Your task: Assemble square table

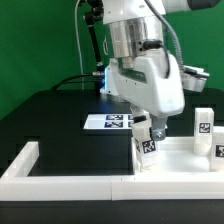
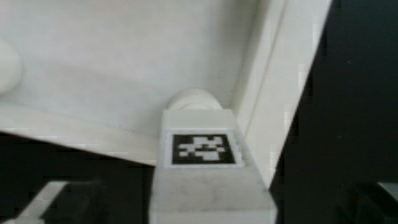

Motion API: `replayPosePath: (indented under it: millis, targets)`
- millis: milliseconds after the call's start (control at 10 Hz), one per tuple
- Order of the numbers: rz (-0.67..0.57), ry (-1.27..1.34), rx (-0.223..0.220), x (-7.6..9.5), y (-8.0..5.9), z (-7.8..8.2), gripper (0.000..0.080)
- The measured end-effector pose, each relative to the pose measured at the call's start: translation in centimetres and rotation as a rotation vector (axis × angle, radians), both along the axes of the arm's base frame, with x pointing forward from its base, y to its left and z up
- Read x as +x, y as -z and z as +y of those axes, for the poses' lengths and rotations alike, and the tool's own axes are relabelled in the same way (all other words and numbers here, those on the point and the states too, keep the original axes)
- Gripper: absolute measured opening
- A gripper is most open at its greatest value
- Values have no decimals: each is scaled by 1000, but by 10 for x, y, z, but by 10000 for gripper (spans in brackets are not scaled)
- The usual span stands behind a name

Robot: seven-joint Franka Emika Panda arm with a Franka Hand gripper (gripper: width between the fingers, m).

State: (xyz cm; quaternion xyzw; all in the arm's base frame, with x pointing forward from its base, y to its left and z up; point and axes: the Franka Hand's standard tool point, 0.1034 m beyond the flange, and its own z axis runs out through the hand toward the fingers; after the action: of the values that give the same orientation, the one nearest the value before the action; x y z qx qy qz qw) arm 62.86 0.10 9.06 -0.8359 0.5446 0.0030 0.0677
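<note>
My gripper [image 1: 146, 128] is shut on a white block leg [image 1: 148, 146] with a black-and-white tag and holds it upright over the near left corner of the white square panel [image 1: 178, 156]. In the wrist view the leg [image 2: 201, 150] runs out from between the jaws [image 2: 205, 208], and its rounded tip lies at the panel's raised rim [image 2: 270, 70]. Whether the tip touches the panel I cannot tell. A second tagged leg [image 1: 203, 122] stands at the panel's far right, and a third [image 1: 219, 151] shows at the exterior view's right edge.
The long white L-shaped border wall [image 1: 60, 178] runs along the front of the black table and turns back at the exterior view's left. The marker board [image 1: 108, 122] lies behind the gripper. A rounded white shape [image 2: 7, 75] sits at the wrist view's edge.
</note>
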Motion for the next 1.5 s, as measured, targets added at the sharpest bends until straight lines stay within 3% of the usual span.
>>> replayPosePath:
  millis: [400,800,900,1100,1300,1400,1500]
  targets:
    - [-32,-619,-77,1,-1,-10,649]
    - [-75,-838,-125,-3,0,-19,649]
    - [-82,-888,-145,-2,2,-11,649]
    - [-93,-880,-139,0,-4,5,649]
    - [-88,-875,-141,-1,-1,2,649]
    - [-86,-848,-139,-1,-1,2,525]
    - [-85,-837,-138,-1,-1,2,525]
